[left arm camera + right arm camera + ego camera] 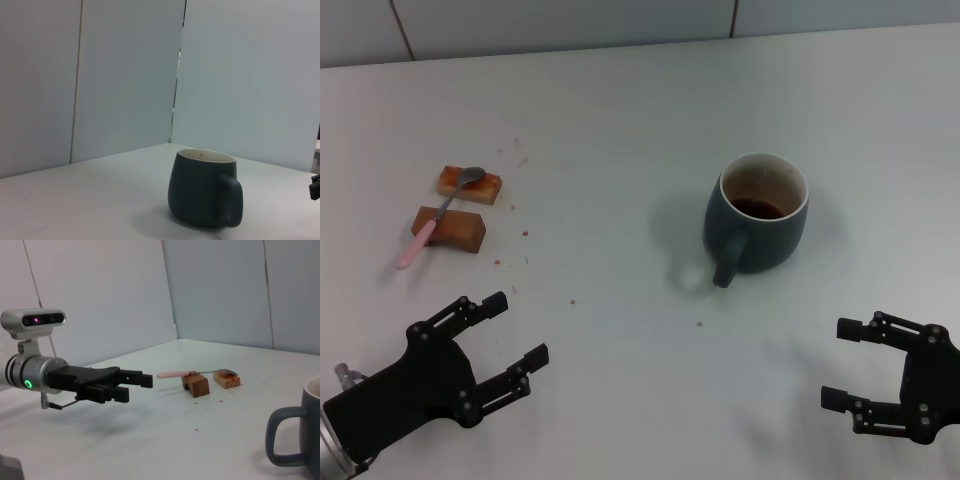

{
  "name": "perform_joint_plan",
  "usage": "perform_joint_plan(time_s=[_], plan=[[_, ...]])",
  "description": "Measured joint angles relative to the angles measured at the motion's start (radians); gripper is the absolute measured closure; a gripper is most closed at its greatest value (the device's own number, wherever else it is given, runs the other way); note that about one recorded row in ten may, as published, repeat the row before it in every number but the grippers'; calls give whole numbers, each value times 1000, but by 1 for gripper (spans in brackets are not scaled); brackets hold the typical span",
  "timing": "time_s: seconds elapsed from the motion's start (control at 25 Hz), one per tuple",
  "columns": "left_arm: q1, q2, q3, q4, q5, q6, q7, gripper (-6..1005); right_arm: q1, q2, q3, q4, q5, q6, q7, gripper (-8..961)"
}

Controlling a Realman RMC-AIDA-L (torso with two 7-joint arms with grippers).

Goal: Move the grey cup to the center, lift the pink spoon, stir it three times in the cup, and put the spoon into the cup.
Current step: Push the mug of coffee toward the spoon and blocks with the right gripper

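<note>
Grey cup (757,213) standing right of centre, handle toward the near edge, just beyond the wide-open right claw (848,362). Pink spoon (440,213) propped across two wooden blocks (450,227) far left, beyond the open left claw (516,336).

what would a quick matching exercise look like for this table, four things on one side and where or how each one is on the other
Things
1. grey cup
2. pink spoon
3. left gripper
4. right gripper

States
A. lying across two brown blocks, bowl on the farther block
B. jaws open, low at the near left of the table
C. upright on the table right of centre, handle toward the robot
D. jaws open, near right, on the robot's side of the cup

Pairs: 1-C, 2-A, 3-B, 4-D
</note>
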Motion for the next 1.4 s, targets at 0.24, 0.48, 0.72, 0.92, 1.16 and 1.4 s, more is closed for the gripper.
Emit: perform_joint_plan(time_s=[0.24,0.48,0.72,0.92,1.16,1.4], plan=[[0,0,1,0,0,0,1,216,0,0,2,0,0,0,0,122],[-2,1,-2,0,0,-1,1,216,0,0,2,0,-1,0,0,122],[-3,1,-5,0,0,-2,-1,216,0,0,2,0,-1,0,0,123],[-5,2,-6,0,0,-2,-2,216,0,0,2,0,-1,0,0,123],[-6,2,-6,0,-3,-2,0,216,0,1,-1,0,-1,0,-1,123],[-6,2,-6,0,-3,-2,1,216,4,-2,5,1,1,2,-2,170]])
